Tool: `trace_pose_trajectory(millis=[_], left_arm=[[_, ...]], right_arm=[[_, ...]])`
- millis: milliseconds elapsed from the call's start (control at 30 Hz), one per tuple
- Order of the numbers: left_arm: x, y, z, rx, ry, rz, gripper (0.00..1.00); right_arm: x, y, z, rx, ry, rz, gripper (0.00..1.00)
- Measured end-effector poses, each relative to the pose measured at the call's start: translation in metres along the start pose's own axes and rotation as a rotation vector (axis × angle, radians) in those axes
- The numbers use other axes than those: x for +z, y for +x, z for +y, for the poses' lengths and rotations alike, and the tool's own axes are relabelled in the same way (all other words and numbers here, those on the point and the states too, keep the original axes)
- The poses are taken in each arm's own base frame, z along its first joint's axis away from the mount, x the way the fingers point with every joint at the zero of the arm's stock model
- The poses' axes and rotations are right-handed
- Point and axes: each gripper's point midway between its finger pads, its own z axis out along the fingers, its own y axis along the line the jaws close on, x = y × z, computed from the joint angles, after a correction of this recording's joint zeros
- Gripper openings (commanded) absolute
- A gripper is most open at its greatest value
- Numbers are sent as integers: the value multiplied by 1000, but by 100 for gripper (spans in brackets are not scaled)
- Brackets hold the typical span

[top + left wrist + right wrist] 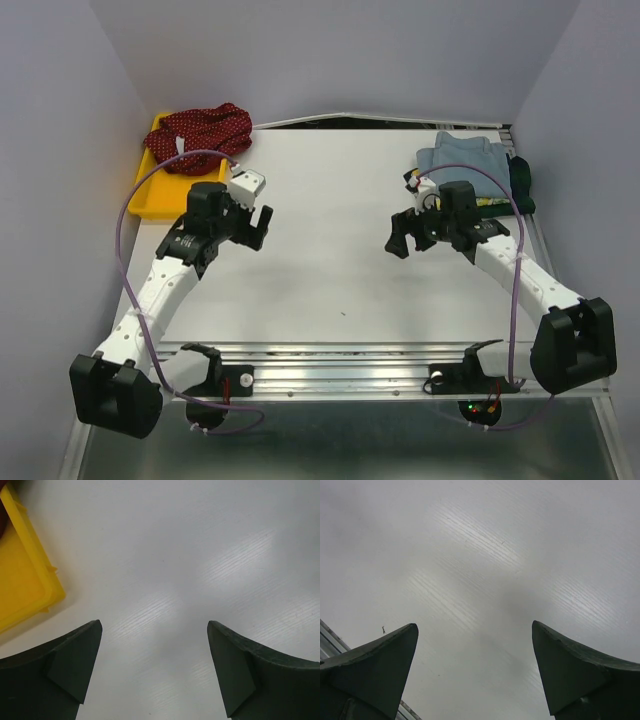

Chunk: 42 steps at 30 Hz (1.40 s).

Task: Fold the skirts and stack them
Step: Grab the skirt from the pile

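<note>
A crumpled dark red skirt with tiny white dots (202,130) lies in the yellow tray (152,195) at the back left. A folded light blue skirt (465,158) tops a stack at the back right, with a yellow-green patterned edge (488,202) and a dark green skirt (522,184) under it. My left gripper (256,226) is open and empty over the bare white table, right of the tray; it also shows in the left wrist view (154,667). My right gripper (403,238) is open and empty, left of the stack, seen too in the right wrist view (475,670).
The yellow tray's corner (30,580) shows at the left of the left wrist view. Purple cables loop from both arms. A metal rail (350,365) runs along the table's near edge. Grey walls close in the left, back and right sides.
</note>
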Motion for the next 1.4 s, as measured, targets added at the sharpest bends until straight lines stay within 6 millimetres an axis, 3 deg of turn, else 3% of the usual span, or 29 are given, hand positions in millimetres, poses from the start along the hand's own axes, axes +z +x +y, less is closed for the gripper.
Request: trace_pose_trajectory(millis=[233, 467, 567, 700, 800, 900, 1000, 1200, 1400], left_arm=[[5, -17, 5, 12, 7, 15, 99], [19, -72, 35, 30, -49, -21, 99], [29, -112, 75, 2, -111, -64, 98], [45, -145, 140, -79, -194, -99, 98], [61, -160, 201, -162, -262, -129, 97], [80, -155, 249, -244, -296, -134, 97], [100, -133, 280, -320, -320, -111, 97], [133, -74, 302, -472, -324, -33, 94], [143, -35, 311, -567, -368, -2, 94]], right_arm=[[1, 4, -2, 2, 8, 4, 100], [4, 8, -5, 8, 22, 18, 100], [7, 11, -8, 14, 26, 31, 100], [13, 16, -10, 26, 26, 49, 100], [18, 21, -12, 36, 26, 67, 100], [24, 28, -15, 51, 25, 95, 100], [28, 34, -16, 67, 24, 116, 100], [30, 35, -17, 79, 24, 122, 100], [32, 39, -18, 87, 24, 135, 100]])
